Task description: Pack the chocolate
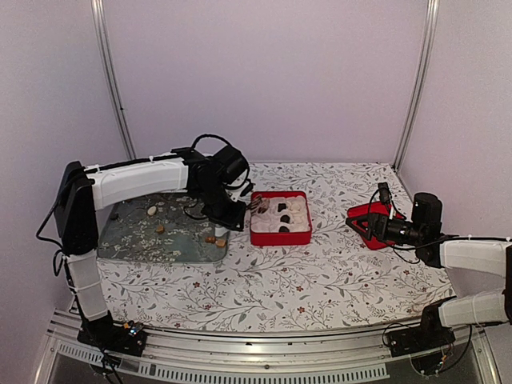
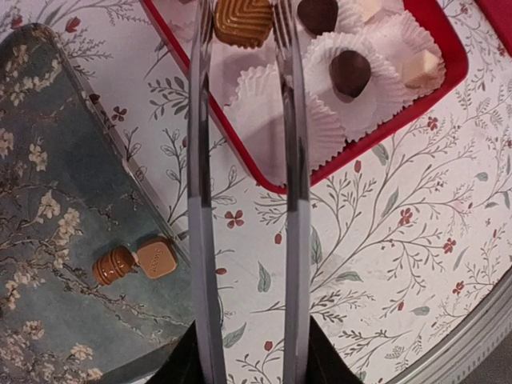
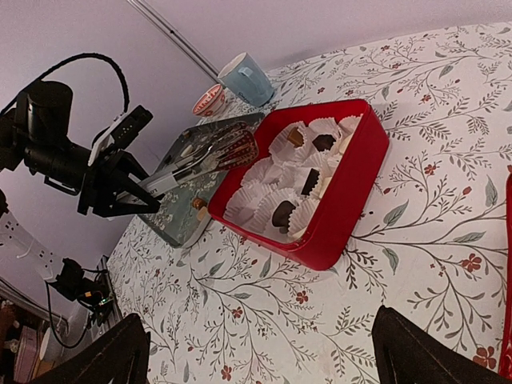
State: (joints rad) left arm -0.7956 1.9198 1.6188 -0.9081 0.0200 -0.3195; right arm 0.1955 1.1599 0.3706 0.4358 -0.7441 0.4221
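Chocolate [image 2: 242,20], tan, pinched by the narrow left gripper [image 1: 256,206] over the red box's [image 1: 280,238] nine-o'clock side (right gripper [image 3: 260,320] gapes wide), probably wants lowering, release.

No legible text anywhere; only a faint, unreadable embossed mark on one tan chocolate [image 2: 156,258]

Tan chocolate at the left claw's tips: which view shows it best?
Left wrist: the tan chocolate is held in the left claw above the red box, ridged top clear. Top external: just a brown speck at the box's left edge. Right wrist: mostly hidden by the claw.
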